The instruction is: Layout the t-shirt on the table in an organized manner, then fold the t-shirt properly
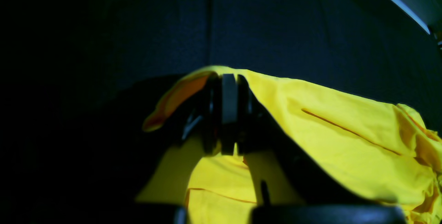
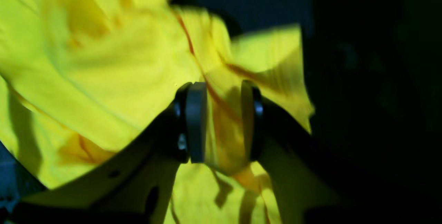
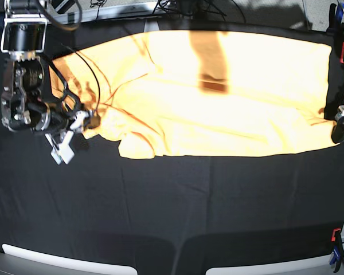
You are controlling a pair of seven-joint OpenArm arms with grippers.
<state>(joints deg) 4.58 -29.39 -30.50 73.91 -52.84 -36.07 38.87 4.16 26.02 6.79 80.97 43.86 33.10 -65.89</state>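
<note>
The t-shirt [image 3: 218, 97] lies lengthwise along the table's [image 3: 172, 212] far edge, stretched between the left gripper [image 1: 229, 113], clenched on one end, and the right gripper [image 2: 221, 120], jaws parted around a bunched fold

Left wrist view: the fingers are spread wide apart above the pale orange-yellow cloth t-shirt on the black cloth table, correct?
Not quite. In the left wrist view the left gripper has its fingers shut on an edge of the pale orange-yellow cloth t-shirt, not spread wide. The shirt does lie on the black cloth table.
</note>
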